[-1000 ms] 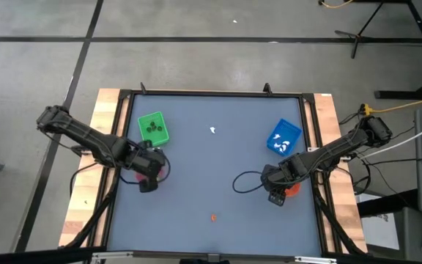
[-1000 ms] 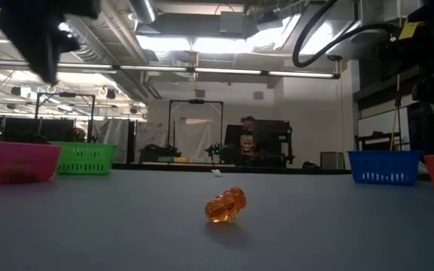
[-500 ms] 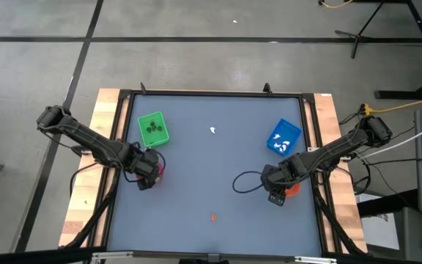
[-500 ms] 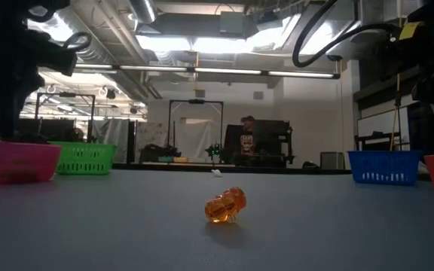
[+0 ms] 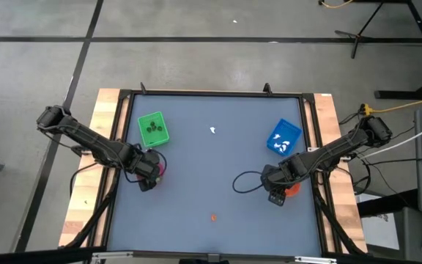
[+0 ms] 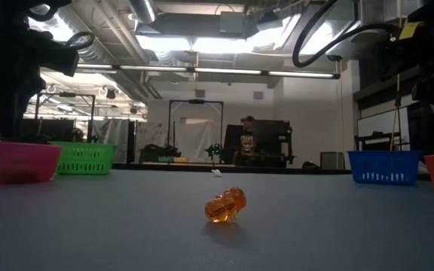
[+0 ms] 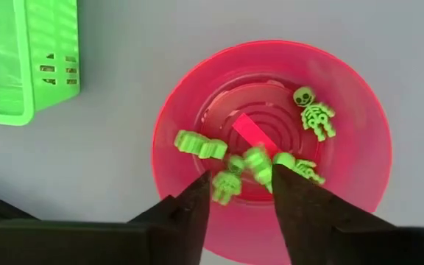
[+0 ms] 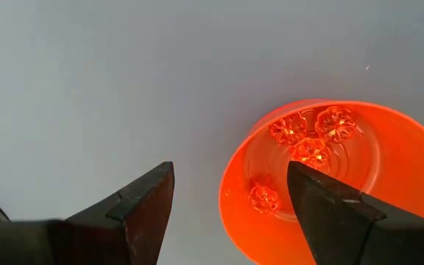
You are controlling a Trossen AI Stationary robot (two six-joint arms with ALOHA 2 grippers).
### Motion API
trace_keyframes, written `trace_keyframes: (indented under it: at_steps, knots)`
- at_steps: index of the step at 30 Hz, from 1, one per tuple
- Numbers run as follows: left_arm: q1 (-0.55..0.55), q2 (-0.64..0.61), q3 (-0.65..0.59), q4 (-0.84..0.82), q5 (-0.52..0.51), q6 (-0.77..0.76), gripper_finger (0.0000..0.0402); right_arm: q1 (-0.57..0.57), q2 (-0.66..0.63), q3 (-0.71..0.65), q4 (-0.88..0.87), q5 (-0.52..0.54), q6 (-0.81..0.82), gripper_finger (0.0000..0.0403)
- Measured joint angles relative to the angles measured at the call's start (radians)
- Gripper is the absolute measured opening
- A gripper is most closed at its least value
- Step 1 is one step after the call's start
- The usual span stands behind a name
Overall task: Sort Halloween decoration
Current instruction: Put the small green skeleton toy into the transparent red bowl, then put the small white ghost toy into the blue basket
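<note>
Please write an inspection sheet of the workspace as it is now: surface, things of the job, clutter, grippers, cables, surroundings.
Surface: grey-blue table, wooden side rails.
Job's things: green figures in the pink bowl; orange pumpkins in the orange bowl; one orange figure and one white figure loose on the table; dark figures in the green tray, white ones in the blue tray.
Clutter: nothing seen.
Grippers: left gripper over the pink bowl, jaws apart, empty; right gripper beside the orange bowl, jaws open, empty.
Cables: a black loop held above the table by the right arm.
Surroundings: a person far behind the table.
</note>
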Motion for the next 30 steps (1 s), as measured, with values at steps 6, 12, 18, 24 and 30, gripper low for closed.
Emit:
trace_keyframes:
  at_steps: [6,12,18,24,30]
  knots:
    - [0.0,0.0,0.0,-0.001,-0.003,0.003,0.0164,0.0,0.0,0.0,0.0,0.0,0.0,0.0264]
    - [0.0,0.0,0.0,-0.001,-0.003,0.002,0.0177,0.0,0.0,0.0,0.0,0.0,0.0,0.0264]
    - [0.0,0.0,0.0,-0.002,-0.004,0.002,0.0177,0.0,0.0,0.0,0.0,0.0,0.0,0.0264]
    - [0.0,0.0,0.0,-0.002,-0.004,0.002,0.0176,0.0,0.0,0.0,0.001,0.0,0.0,0.0264]
    - [0.0,0.0,0.0,-0.001,-0.004,0.001,0.0175,0.0,0.0,0.0,0.001,0.0,0.0,0.0264]
